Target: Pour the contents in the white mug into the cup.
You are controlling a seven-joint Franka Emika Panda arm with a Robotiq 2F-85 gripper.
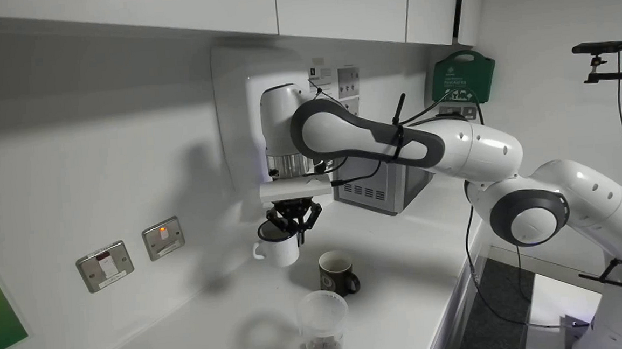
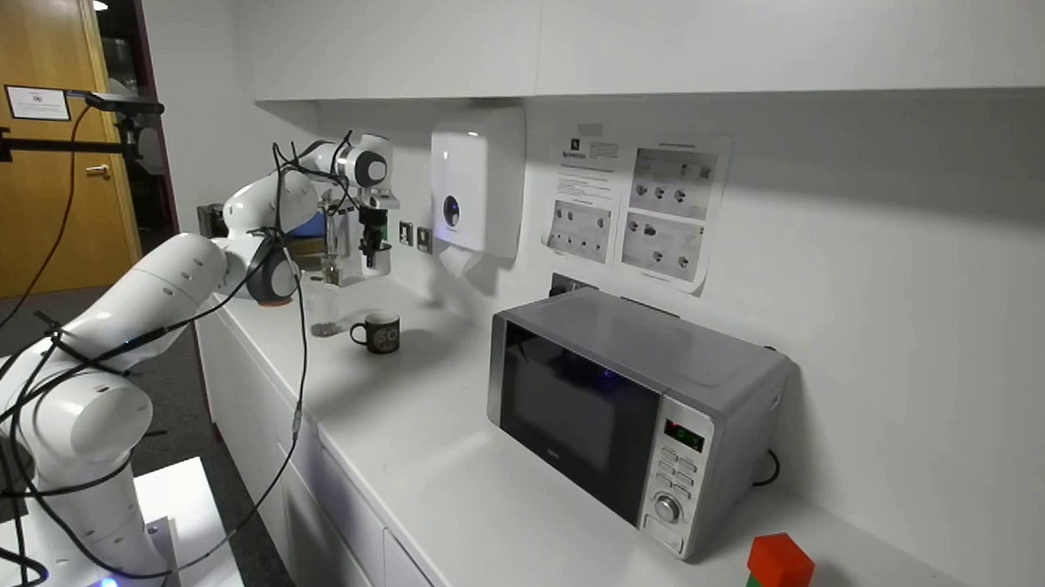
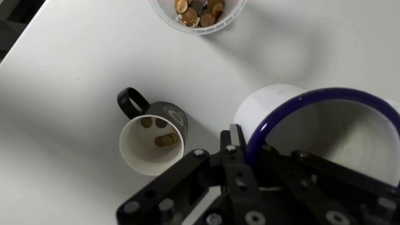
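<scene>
The black two-fingered metal gripper (image 1: pixel 297 232), jaws nearly together, pinches the blue-rimmed white cylindrical enamel-looking mug (image 1: pixel 283 254) by its wall.

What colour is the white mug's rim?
Dark blue; the white mug's rim shows best in the wrist view.

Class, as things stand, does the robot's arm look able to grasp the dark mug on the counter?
Probably not: its gripper is shut on the white mug, which would likely need setting down first. Nothing visible stands over the dark mug, though.
</scene>
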